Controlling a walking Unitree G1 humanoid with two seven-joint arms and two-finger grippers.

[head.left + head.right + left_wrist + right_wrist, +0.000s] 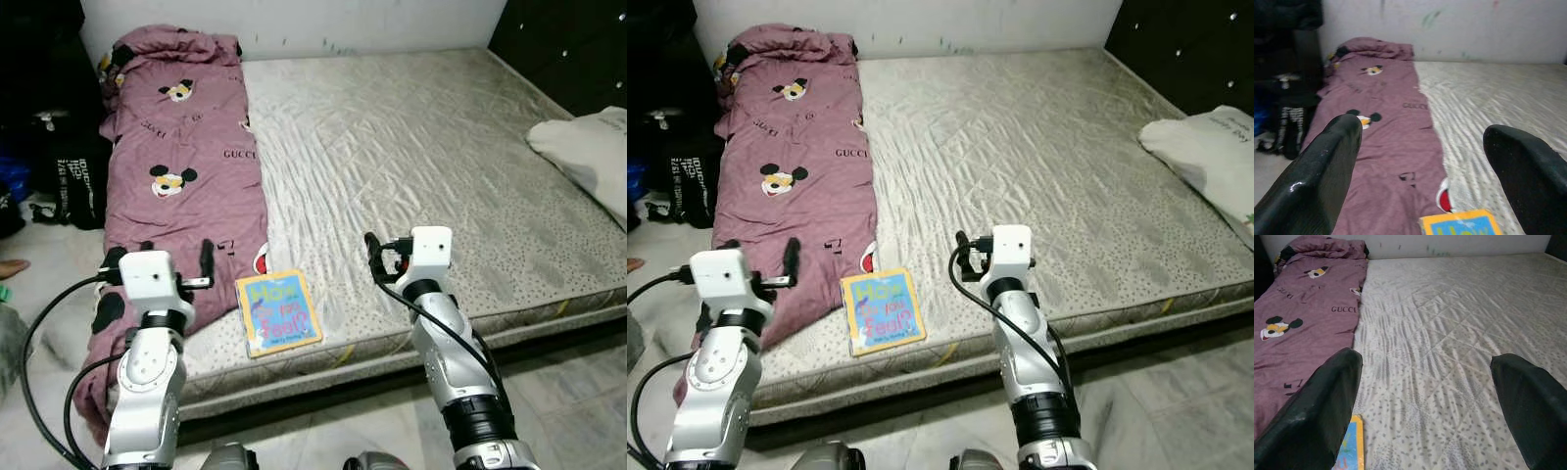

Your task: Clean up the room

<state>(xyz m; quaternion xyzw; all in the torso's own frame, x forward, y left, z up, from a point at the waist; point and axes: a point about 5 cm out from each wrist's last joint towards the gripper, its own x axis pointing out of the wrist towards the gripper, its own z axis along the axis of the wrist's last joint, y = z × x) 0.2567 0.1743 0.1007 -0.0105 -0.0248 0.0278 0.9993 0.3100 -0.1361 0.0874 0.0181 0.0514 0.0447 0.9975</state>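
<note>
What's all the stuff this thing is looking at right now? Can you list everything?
Mattress: one, grey-beige quilted, on a raised base against the wall.
Blanket: one, mauve with cartoon mice, along the mattress's left side.
Book: one, yellow and blue, flat at the near edge beside the blanket.
Pillow: one, white, far right edge.
Bag: one, black, on the floor left of the blanket.
Left claw: black fingers open, over the blanket's near end.
Right claw: black fingers open, over bare mattress.
</note>
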